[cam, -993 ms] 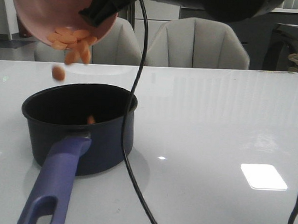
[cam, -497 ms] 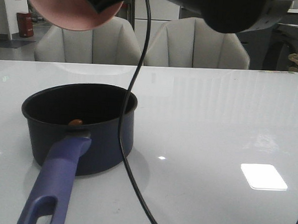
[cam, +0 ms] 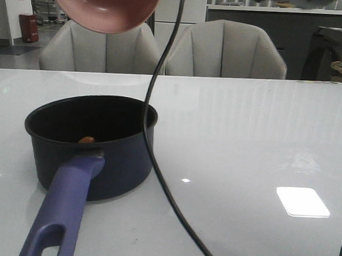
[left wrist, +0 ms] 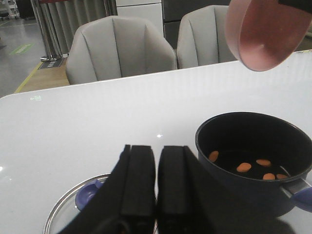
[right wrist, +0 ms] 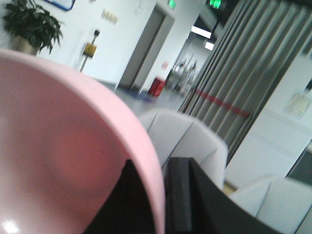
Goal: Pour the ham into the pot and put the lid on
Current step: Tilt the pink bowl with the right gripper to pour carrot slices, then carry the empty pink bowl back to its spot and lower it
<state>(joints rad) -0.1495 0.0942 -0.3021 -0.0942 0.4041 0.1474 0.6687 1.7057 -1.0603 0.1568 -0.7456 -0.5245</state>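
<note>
1. Pour step looks finished: the pink bowl (cam: 102,8) hangs tipped and empty, clamped by its rim in the right pincer (right wrist: 163,195), one finger inside the wall, one outside.
2. The ham (left wrist: 243,167) lies in the pot (cam: 89,146), below and beside the right pincer. Several flat orange-pink chunks are scattered on the black floor; only one shows from the front.
3. Left pincer (left wrist: 156,190) is drawn narrow, its black pads nearly touching and nothing between them. It hovers low over the tabletop (cam: 245,143).
4. The lid (left wrist: 73,214) lies flat just under and to one side of the left pincer, knob up, the pot just beyond on the other side.
5. Next, in my judgement: park the bowl clear of the pot, then spread the left pincer, take the knob, lift the lid and seat it on the rim.
6. Materials: the lid is clear glass in a thin steel band, with a flared purple-blue knob likely easy to pinch. The pot is matte navy with a long slotted handle. The tabletop is white and glossy, so likely slick. A black cable (cam: 161,104) droops across the pot's side and could snag.
</note>
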